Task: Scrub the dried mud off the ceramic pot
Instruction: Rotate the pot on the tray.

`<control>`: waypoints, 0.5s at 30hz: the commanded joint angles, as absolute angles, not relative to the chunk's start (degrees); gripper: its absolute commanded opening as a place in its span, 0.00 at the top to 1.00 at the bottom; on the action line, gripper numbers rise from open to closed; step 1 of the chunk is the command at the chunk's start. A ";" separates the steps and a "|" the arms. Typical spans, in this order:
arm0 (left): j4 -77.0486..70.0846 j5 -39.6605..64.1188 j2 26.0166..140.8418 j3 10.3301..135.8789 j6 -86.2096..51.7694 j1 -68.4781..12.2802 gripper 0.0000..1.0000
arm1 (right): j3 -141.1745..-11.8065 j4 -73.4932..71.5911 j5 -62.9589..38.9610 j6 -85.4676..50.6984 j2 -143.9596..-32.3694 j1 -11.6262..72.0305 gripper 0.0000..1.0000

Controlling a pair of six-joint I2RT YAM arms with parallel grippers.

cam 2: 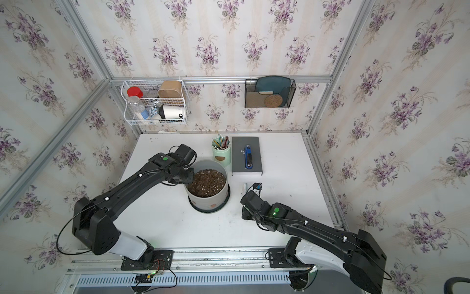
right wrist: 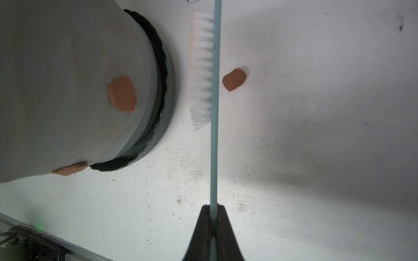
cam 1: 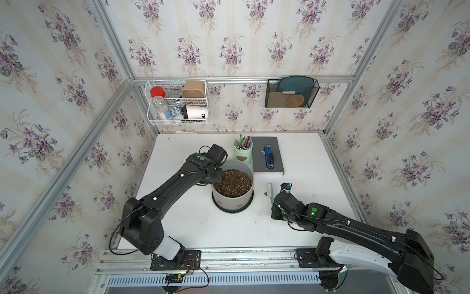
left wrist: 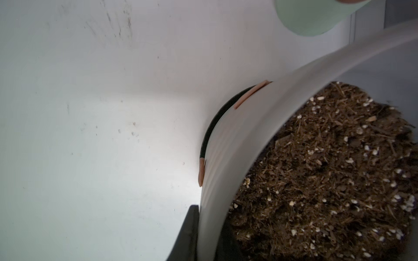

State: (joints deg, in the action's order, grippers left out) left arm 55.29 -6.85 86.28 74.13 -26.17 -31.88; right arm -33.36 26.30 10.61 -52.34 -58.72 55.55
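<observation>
Reddish-brown dried mud [right wrist: 122, 93] dots the ceramic pot [right wrist: 67, 67] beside the right gripper [right wrist: 213, 210], clenched on the brush [right wrist: 214, 135]; left gripper [cam 1: 216, 177] straddles the rim [left wrist: 260, 126], clamp unclear; next, bristles [right wrist: 202, 67] onto mud.

Fingertips of your left gripper [cam 1: 215, 176] get lost at the ceramic pot [cam 1: 230, 201] rim, and the brush [right wrist: 214, 135] runs off-frame.

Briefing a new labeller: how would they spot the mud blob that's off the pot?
Find the big grey pot of soil. Beside it the right gripper holds a brush; the blob lies on the bare table by the brush head. Unlike the other blobs, stuck to the pot's wall, it lies clear of the pot.
</observation>
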 commanded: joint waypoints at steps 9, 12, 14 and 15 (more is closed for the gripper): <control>48.43 -5.57 89.73 78.14 -24.84 -31.14 0.48 | -32.00 17.73 5.06 -52.04 -62.21 56.14 1.00; 48.20 -5.84 91.95 79.66 -23.33 -30.93 0.49 | -32.05 17.43 4.92 -52.39 -63.52 56.10 1.00; 48.48 -6.20 93.09 80.32 -22.84 -30.77 0.50 | -32.37 17.99 5.73 -52.84 -64.16 56.12 1.00; 48.45 -6.31 93.37 80.23 -22.77 -30.65 0.50 | -32.50 18.09 6.03 -53.04 -64.37 56.12 1.00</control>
State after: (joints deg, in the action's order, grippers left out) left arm 50.89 -6.28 92.58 79.64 -24.23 -30.81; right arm -32.10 19.14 5.15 -52.34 -64.03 56.14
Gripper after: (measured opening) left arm 0.501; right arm 0.086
